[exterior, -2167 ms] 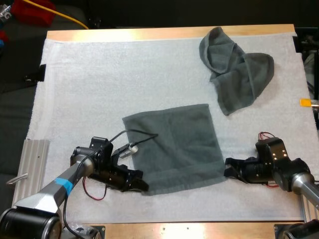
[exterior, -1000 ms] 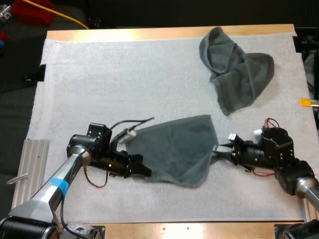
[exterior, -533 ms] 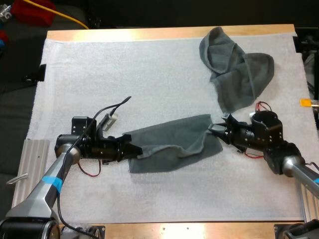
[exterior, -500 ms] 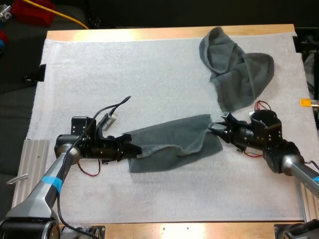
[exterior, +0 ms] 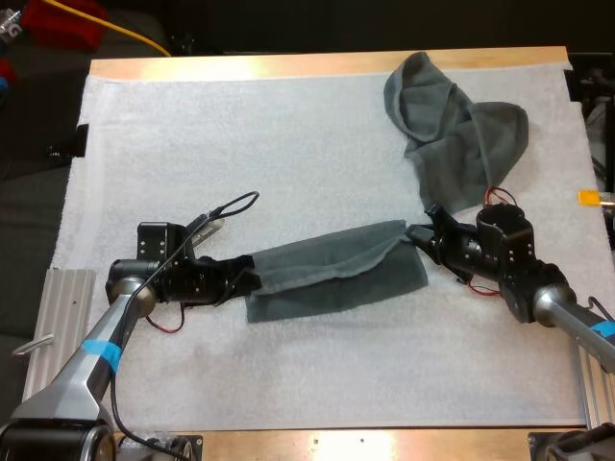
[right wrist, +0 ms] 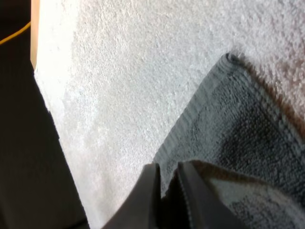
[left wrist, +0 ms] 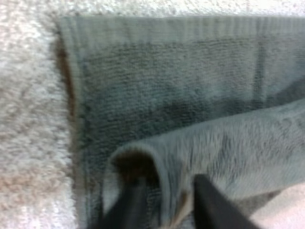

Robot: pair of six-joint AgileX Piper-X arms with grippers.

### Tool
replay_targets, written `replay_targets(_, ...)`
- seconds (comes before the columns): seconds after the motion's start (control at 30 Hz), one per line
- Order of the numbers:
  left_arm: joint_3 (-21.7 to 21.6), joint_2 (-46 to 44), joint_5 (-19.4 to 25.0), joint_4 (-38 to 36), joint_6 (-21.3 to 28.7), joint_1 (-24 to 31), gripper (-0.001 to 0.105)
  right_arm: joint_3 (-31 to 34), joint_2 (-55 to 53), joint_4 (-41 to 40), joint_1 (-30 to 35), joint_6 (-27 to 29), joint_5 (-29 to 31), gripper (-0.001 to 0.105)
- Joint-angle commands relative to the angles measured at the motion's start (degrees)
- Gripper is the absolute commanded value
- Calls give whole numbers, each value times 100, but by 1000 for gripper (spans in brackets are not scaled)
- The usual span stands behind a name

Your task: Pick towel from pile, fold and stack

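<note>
The wooden tabletop [exterior: 288, 65] is being covered almost wholly by a white mat [exterior: 240, 144]. Its far side is being bordered by darkness, where a yellow cable [exterior: 125, 32] is being trailed.

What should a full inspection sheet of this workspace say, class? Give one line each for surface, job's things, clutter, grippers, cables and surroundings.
Surface: white mat lying flat on a wooden table.
Job's things: dark grey-green towel at mid-mat, partly folded over itself; crumpled towel at the far right.
Clutter: nothing seen.
Grippers: left gripper shut on the towel's left end; right gripper shut on its right end.
Cables: yellow cable beyond the table's far left corner.
Surroundings: ribbed metal rail beside the mat's near left edge.
</note>
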State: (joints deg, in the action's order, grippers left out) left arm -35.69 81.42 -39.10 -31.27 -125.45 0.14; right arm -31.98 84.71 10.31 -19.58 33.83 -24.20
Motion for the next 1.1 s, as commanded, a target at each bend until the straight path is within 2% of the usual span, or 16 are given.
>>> replay_targets(0.0,-43,14,75,23,-34,6,46,-42,-18,62,-6,-39,10,3)
replay_targets(0.07,-43,14,63,37,-34,6,58,-42,-18,61,-6,-74,35,8)
replay_targets(0.13,-43,14,-4,58,-34,6,68,-42,-18,125,-6,-74,40,19)
replay_targets(0.3,-57,14,-451,194,-34,6,69,-42,-18,659,-6,-64,-43,58)
replay_targets(0.37,-68,14,-564,194,-17,6,69,-42,-18,937,-6,-20,-116,65)
replay_targets(0.47,-84,0,-656,185,127,6,69,-53,-18,1227,-6,193,-312,67)
replay_targets(0.6,-84,-206,-712,140,334,6,69,-61,-31,1181,-6,469,-643,67)
replay_targets(0.77,-84,-649,-597,-23,528,6,69,-72,-215,939,-6,627,-604,67)
replay_targets(0.83,-84,-867,-573,-85,642,6,69,-101,-335,695,-6,832,-575,67)
replay_targets(1.07,-84,-1598,-530,-352,711,6,69,-294,-933,-930,-6,1843,-384,67)
